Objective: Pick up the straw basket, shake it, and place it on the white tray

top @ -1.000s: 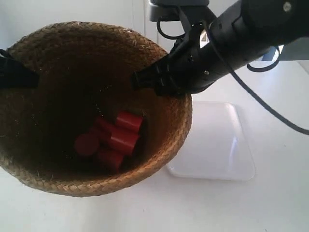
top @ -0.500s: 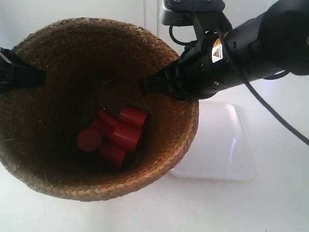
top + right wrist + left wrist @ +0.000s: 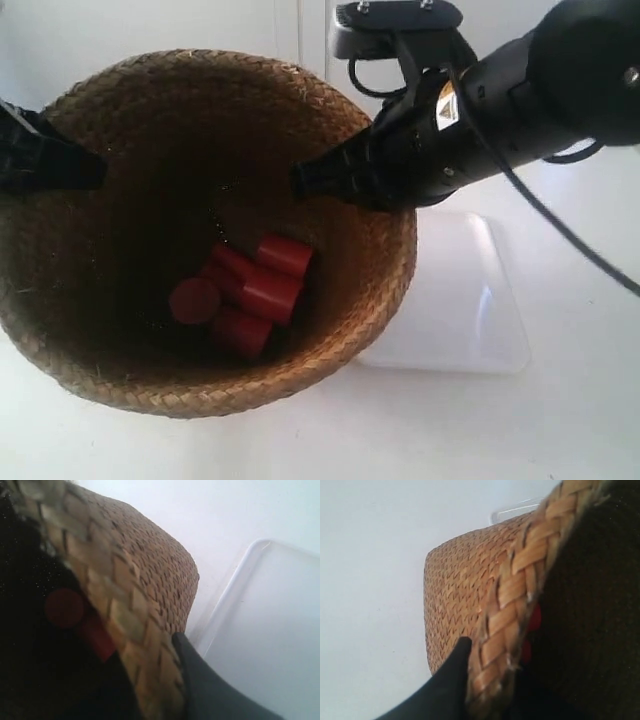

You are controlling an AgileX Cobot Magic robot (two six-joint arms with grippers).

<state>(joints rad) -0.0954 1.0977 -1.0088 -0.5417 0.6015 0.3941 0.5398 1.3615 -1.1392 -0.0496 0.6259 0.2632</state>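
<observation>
The straw basket (image 3: pixel 130 200) fills the exterior view's left, held by its braided rim on two sides. My left gripper (image 3: pixel 85 168) is shut on the rim at that view's left; one black finger (image 3: pixel 455 665) lies on the outer wall, the other is hidden inside. My right gripper (image 3: pixel 330 180) is shut on the opposite rim, its outer finger (image 3: pixel 200 670) against the weave (image 3: pixel 155 565). The white tray (image 3: pixel 470 300) lies on the table to the basket's right, partly covered by it. In the right wrist view the tray (image 3: pixel 270 630) sits just beyond the basket's base.
Several red cylinders (image 3: pixel 250 285) lie loose in the basket's dark bottom, and two also show in the right wrist view (image 3: pixel 64 607). White tabletop (image 3: pixel 560 430) surrounds the tray. The right arm's black body and cables (image 3: pixel 520 90) hang over the basket's far right.
The basket has shifted to the right and slightly down with both grippers still on its rim. The red cylinders inside have slid a little to the right.
</observation>
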